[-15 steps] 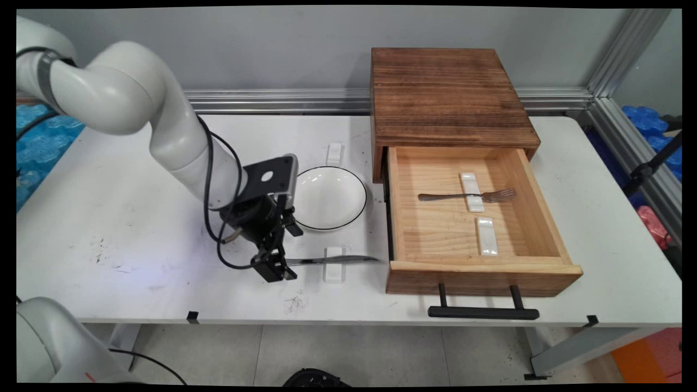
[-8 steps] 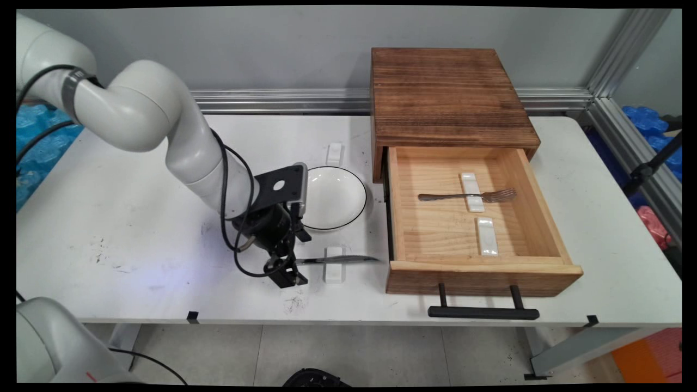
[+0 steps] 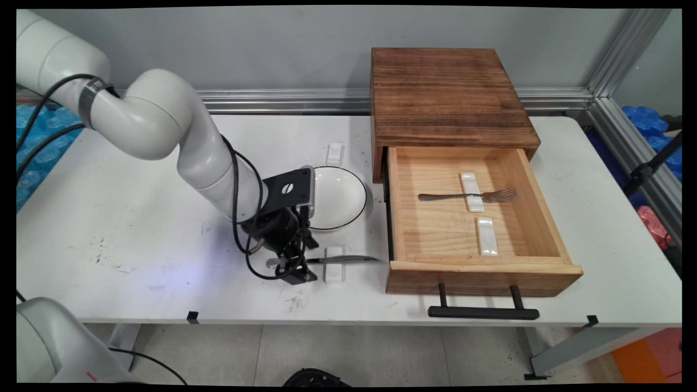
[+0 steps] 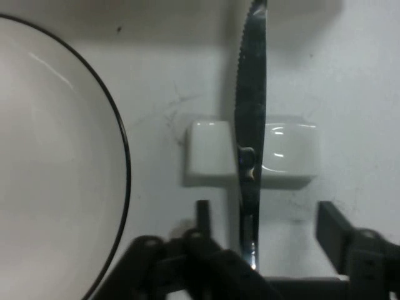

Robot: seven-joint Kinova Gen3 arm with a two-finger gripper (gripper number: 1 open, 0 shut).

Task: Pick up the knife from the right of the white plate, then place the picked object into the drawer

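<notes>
gripper (image 4: 262, 228): fingers spread, straddling handle of serrated steel knife (image 4: 250, 125) | lying across glossy white rest (image 4: 284, 153) | round black-rimmed plate (image 4: 50, 169) beside

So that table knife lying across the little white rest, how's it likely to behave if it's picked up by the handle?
The knife looks like polished metal, so probably stiff and rather slippery. Balanced on the knife rest, it may pivot or slide off when nudged. Gripped at the handle end by the gripper, its blade would likely stay straight.
</notes>
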